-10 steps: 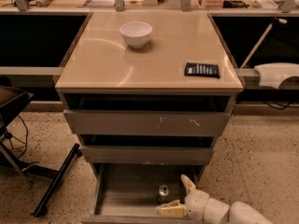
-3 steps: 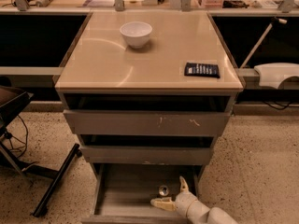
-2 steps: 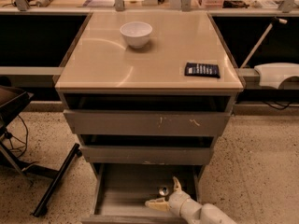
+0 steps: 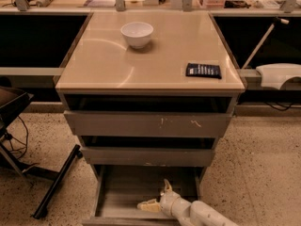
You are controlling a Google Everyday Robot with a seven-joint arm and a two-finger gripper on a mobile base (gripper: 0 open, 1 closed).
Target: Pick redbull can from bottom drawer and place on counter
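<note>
The pincer [image 4: 157,195] sat low inside the open bottom drawer [image 4: 121,192], fingers spread wide and apparently empty, the redbull can unseen, the bench [image 4: 108,62] awaiting it.

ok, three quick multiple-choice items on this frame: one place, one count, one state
1. Where is the gripper? A high up B low, inside the grey box-shaped bottom drawer C far left
2. How many things lie on the glossy tan counter? A one B two C four
3. The gripper's fingers are: A spread apart B pressed together C crossed

Key: 1 B, it reaches over the drawer floor; 2 B, round white bowl and flat dark packet; 3 A, a gap shows between them.
</note>
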